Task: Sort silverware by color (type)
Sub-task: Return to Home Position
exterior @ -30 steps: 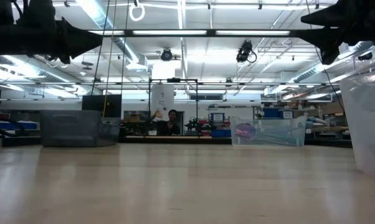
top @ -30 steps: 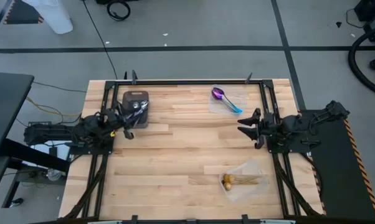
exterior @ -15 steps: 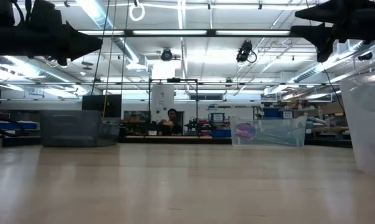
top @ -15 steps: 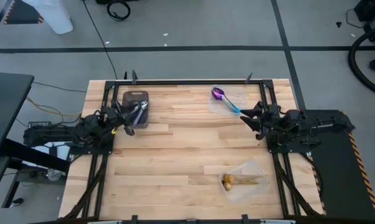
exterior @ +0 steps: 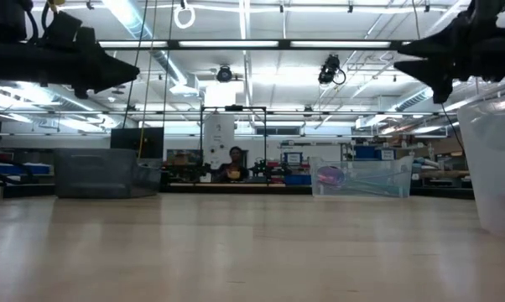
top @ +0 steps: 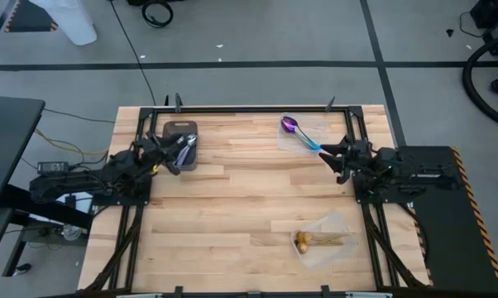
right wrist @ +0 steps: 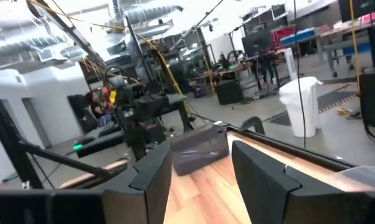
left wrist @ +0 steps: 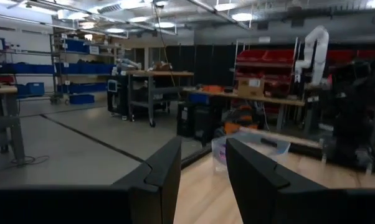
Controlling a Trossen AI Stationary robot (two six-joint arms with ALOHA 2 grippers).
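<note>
On table (top: 232,199): purple spoons (top: 293,127) (gold spoons (top: 304,242) apart)

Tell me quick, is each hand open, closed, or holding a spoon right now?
Left hand: open, holding nothing.
Right hand: open, holding nothing.

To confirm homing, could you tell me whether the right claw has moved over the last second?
Yes. In the high view, the right claw has shifted toward the far edge, closer to the container with purple spoons.
</note>
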